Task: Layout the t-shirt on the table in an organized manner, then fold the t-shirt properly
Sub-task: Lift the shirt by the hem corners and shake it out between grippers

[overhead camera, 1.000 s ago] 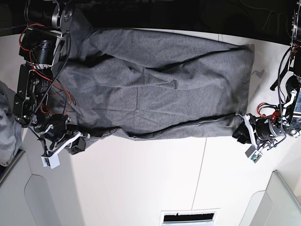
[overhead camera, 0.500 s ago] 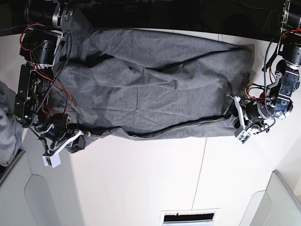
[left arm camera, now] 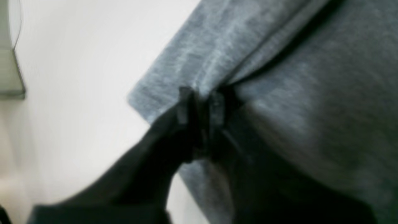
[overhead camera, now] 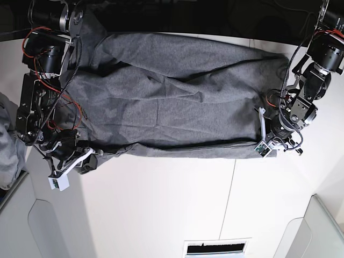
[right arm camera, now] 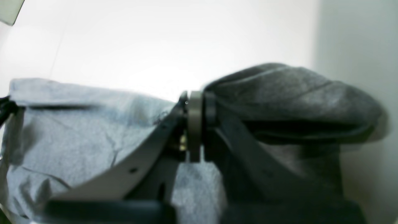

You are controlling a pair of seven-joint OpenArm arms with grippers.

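Hands (left arm camera: 200,104) (right arm camera: 195,107) pinch t-shirt (overhead camera: 177,97) — taut.

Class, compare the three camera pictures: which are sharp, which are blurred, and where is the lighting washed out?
Base view: sharpest, t-shirt creases crisp, black band along the top. Left wrist view: blurred; left claw a dark smear on the cloth, table glaring white. Right wrist view: soft focus, right claw fuzzy, tabletop overexposed.

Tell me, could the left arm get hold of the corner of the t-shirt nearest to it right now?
Probably yes, it looks already there. In the left wrist view the left gripper has its fingers pinched together on a fold at the t-shirt edge, near the corner. Nothing lies between them on the white table.
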